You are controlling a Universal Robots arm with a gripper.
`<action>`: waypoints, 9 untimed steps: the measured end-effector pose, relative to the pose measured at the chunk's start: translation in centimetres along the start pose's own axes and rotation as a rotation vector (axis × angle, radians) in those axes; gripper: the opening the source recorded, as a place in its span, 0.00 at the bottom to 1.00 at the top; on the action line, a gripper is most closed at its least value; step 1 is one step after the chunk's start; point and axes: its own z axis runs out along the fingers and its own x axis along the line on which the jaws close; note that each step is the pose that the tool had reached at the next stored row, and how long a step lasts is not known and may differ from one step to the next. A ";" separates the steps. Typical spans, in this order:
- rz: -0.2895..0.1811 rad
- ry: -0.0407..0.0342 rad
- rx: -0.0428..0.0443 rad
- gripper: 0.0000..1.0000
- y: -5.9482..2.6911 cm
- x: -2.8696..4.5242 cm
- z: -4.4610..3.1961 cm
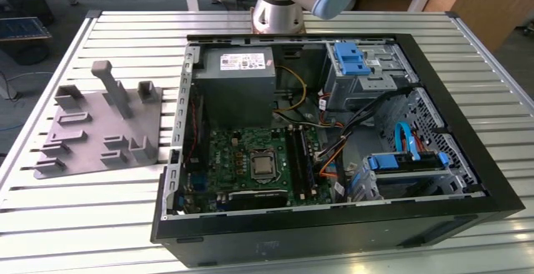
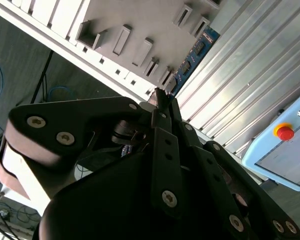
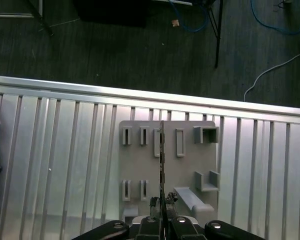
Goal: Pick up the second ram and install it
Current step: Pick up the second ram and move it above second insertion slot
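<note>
grey table (image 1: 125, 30) is carrying the open computer case (image 1: 334, 239), motherboard (image 1: 234, 155) waiting, in the exterior view. second wrist view: the claw (image 2: 160, 97) is pinching the second ram (image 2: 192, 55). first wrist view: it is hanging over the holder tray (image 3: 185, 167); installing is remaining.

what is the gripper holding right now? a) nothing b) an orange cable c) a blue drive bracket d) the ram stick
d: the gripper is shut on the thin blue-green second ram, which sticks out from its fingertips over the grey holder.
</note>
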 end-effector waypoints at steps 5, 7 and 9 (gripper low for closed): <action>0.000 -0.0007 0.0000 0.14 0.00 -0.01 -0.11; 0.000 -0.0007 -0.0001 0.14 0.00 -0.01 -0.12; 0.000 -0.0006 -0.0002 0.14 -0.01 -0.01 -0.14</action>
